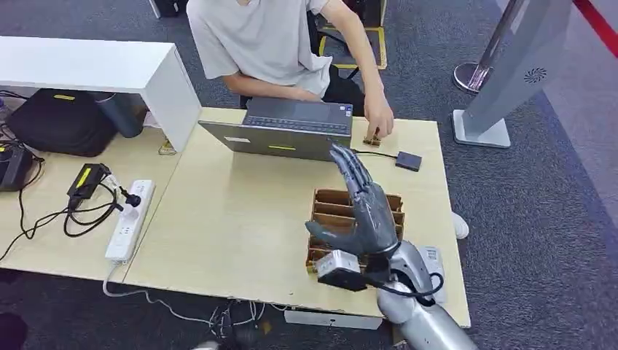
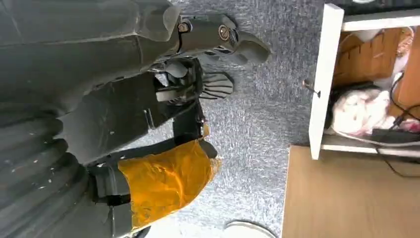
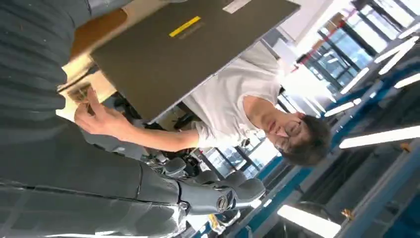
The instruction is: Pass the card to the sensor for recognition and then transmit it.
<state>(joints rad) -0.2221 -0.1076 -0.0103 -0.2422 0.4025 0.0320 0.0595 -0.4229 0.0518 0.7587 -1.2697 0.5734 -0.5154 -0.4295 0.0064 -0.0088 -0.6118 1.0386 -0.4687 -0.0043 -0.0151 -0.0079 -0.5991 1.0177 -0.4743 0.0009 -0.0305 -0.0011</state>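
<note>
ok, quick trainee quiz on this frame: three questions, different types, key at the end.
1. True or false: the right hand is raised above the cardboard organizer with fingers spread and nothing in it.
2. Multiple choice: the person's hand rests on the table beside which item? A) power strip B) laptop C) black bag
3. Fill in: a cable runs from beside the person's hand to the small black ____ on the table.

Key:
1. True
2. B, the laptop
3. box (probably the card sensor, though the pictures cannot confirm that)
</note>
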